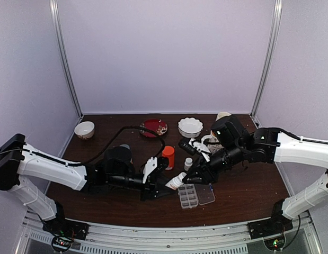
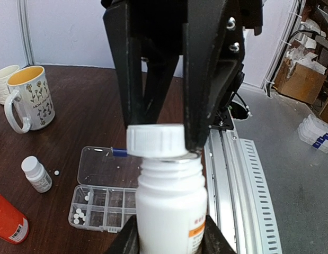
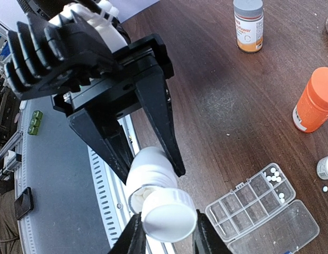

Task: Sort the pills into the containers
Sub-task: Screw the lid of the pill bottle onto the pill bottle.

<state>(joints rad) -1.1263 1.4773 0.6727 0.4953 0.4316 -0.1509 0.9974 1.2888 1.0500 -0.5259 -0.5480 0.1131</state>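
1. Our left tool (image 2: pixel 171 241) is clamped round the body of a white plastic bottle (image 2: pixel 171 206).
2. Our right tool (image 3: pixel 168 238) grips that bottle's white ribbed screw cap (image 3: pixel 169 214), which sits just off the mouth.
3. The clear compartmented plastic pill box (image 3: pixel 243 203) lies open on the dark wooden worktop (image 1: pixel 248 190), just below both tools.
4. A few small white pills (image 3: pixel 272 174) sit in one end compartment.

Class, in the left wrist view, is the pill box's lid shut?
No, the clear lid lies swung open, flat beside the compartments of the pill box.
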